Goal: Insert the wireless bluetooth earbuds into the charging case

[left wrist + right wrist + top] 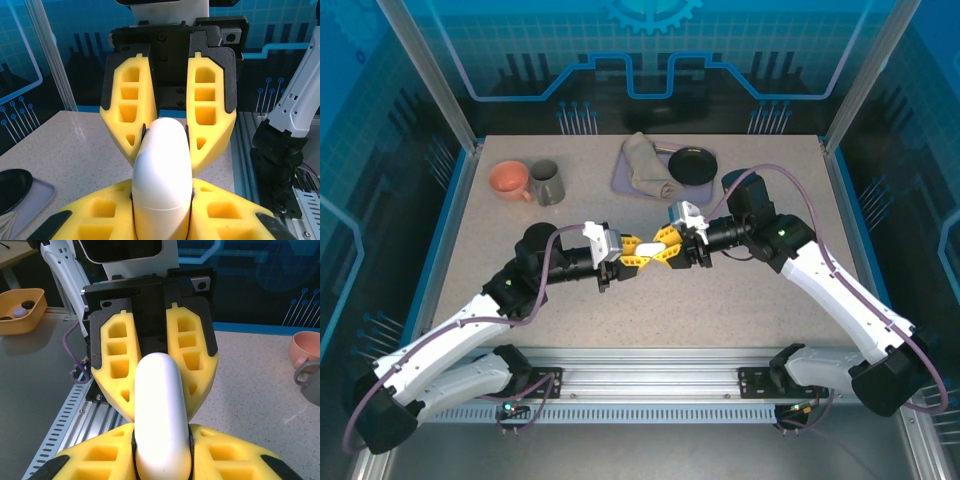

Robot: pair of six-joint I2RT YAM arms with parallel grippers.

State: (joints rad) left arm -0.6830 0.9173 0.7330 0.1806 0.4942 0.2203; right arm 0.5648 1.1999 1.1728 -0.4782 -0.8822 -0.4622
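Across the speckled beige table (740, 300), walled round by blue see-through panels and metal posts, bare surface lies open on both flanks and along the near rail. At the far left a salmon mug (507, 179) stands just beside a grey mug (546, 183). Right of them, by the back edge, a lavender tray (619, 180) carries a crumpled cloth (645, 165) and a black dish (693, 163). All sit well apart from mid-table. There the left gripper (640, 256) is clamped on one end of the white charging case (162, 165), and the right gripper (660, 250) is closed against its other end.
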